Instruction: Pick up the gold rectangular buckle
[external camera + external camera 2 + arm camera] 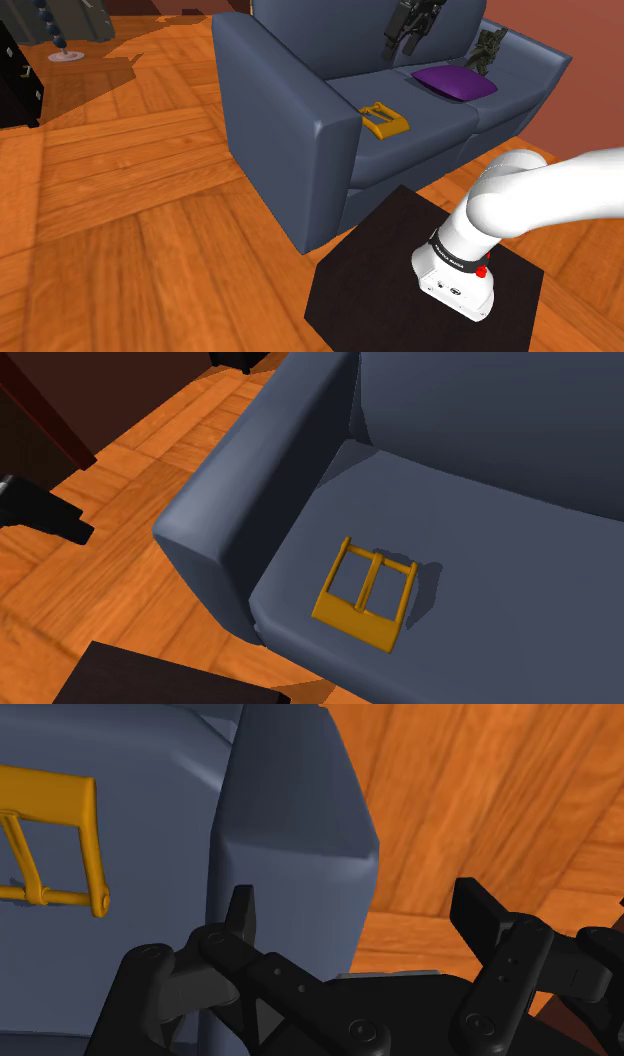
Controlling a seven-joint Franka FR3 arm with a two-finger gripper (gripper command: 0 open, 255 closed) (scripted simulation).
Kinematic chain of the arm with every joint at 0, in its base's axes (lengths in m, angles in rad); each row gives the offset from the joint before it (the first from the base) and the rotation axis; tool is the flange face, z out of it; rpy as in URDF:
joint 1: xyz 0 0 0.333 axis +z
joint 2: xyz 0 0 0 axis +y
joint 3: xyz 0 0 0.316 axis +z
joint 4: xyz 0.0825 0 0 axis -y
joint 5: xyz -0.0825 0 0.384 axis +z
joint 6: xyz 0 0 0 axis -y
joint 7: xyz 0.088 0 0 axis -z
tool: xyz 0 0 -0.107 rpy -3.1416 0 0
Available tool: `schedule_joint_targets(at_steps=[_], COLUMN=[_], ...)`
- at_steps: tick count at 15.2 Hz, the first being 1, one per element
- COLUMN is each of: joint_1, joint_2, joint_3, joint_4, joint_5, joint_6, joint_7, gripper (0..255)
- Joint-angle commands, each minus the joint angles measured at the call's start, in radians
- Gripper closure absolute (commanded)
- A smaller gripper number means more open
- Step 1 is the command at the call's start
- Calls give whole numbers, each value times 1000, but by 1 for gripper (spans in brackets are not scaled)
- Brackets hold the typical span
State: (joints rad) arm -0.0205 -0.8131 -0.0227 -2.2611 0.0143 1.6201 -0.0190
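Currently, a gold rectangular buckle (385, 121) (357, 620) (50, 792) lies flat on the blue sofa's (290, 110) seat cushion, near the armrest. The black pincer (356, 904) is released, fingers spread, facing the armrest's corner and clear of the buckle.

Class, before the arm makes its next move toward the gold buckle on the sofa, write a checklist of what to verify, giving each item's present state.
1. The gold buckle is located, lying flat on the sofa seat: ok.
2. The tool is open, its fingers holding nothing: ok.
3. The tool is centred over the buckle: not ok; it is over the armrest, with the buckle off to one side.
4. The buckle is free of the purple cushion: ok, well apart.
5. Room for a finger between buckle and armrest: ok.
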Motion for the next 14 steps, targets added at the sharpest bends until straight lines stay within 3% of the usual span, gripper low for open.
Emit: schedule_joint_targets(at_steps=[1, 14], joint_1=[0, -63], joint_2=[0, 274], joint_3=[0, -204], joint_4=[0, -37], joint_5=[0, -70], joint_6=[0, 257], joint_7=[0, -172], gripper=[0, 0])
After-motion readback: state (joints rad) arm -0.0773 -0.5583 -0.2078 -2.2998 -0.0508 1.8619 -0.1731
